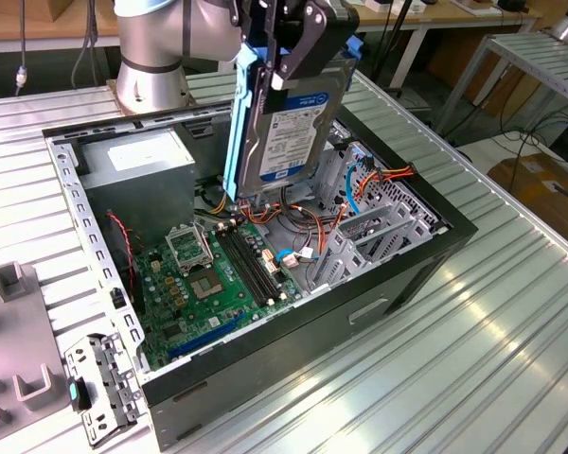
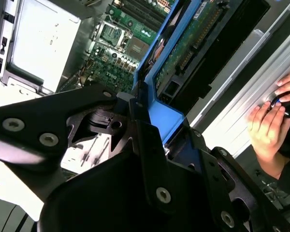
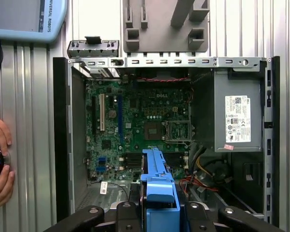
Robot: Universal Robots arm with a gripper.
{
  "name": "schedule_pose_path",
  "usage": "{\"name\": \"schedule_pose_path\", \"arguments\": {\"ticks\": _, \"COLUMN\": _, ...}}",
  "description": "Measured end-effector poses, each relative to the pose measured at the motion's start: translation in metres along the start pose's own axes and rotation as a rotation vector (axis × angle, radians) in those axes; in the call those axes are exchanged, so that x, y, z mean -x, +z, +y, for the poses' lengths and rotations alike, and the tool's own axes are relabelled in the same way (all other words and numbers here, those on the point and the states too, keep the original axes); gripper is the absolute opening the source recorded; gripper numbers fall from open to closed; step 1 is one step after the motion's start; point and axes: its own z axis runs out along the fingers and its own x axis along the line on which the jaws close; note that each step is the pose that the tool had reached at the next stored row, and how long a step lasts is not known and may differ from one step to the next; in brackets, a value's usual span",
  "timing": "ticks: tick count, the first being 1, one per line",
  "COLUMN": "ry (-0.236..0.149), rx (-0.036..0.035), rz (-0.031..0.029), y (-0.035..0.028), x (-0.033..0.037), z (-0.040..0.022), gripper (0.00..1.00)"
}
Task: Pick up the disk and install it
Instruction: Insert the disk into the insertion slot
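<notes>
Gripper (image 1: 284,71) pinching disk (image 1: 303,106) upright by blue frame, hanging over open case (image 1: 398,274); white label (image 1: 284,147) showing on disk face.

disk (image 1: 289,132) frame was smooth blue plastic | table (image 1: 473,359) was ribbed, satin metal | computer case (image 1: 265,374) was matt black sheet metal
</notes>
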Motion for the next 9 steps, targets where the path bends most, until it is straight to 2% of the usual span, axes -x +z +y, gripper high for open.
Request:
{"name": "schedule_pose_path", "arguments": {"ticks": 1, "ry": 0.0, "rx": 0.0, "rz": 0.0, "y": 0.0, "x": 0.0001, "z": -0.0041, "gripper": 0.37}}
{"name": "schedule_pose_path", "arguments": {"ticks": 4, "ry": 0.0, "rx": 0.0, "rz": -0.0001, "y": 0.0001, "x": 0.0002, "z": -0.0102, "gripper": 0.37}}
{"name": "schedule_pose_path", "arguments": {"ticks": 9, "ry": 0.0, "rx": 0.0, "rz": 0.0001, "y": 0.0002, "x": -0.0012, "z": -0.0133, "gripper": 0.37}}
